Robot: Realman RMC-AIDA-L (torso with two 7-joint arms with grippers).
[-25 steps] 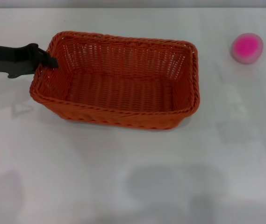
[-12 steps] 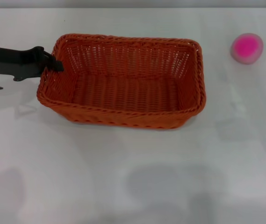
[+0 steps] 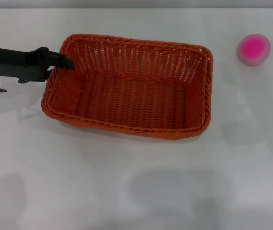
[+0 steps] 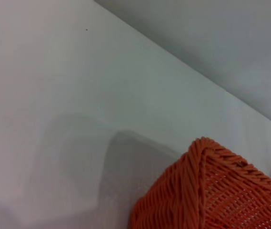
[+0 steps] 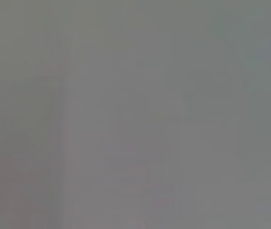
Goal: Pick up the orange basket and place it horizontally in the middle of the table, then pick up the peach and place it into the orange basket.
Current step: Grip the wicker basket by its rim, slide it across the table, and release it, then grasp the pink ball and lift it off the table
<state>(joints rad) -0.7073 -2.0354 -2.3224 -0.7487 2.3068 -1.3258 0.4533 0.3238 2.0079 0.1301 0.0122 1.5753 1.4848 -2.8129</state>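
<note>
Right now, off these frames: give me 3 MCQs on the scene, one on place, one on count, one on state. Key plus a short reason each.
1. Where does the peach lie?
A. inside the orange basket
B. on the table, off the basket's right end
C. in the left gripper

2. How many baskets are on the table?
A. one
B. two
C. three

3. What is the left gripper doing?
A. parked away from everything
B. shut on the peach
C. letting go of the orange basket's left rim

Key:
1 B, the peach sits alone on the table toward the far right, clear of the orange basket.
2 A, only one orange basket shows in the head view.
3 C, its black fingers are opening at the rim at the basket's far left corner.
</note>
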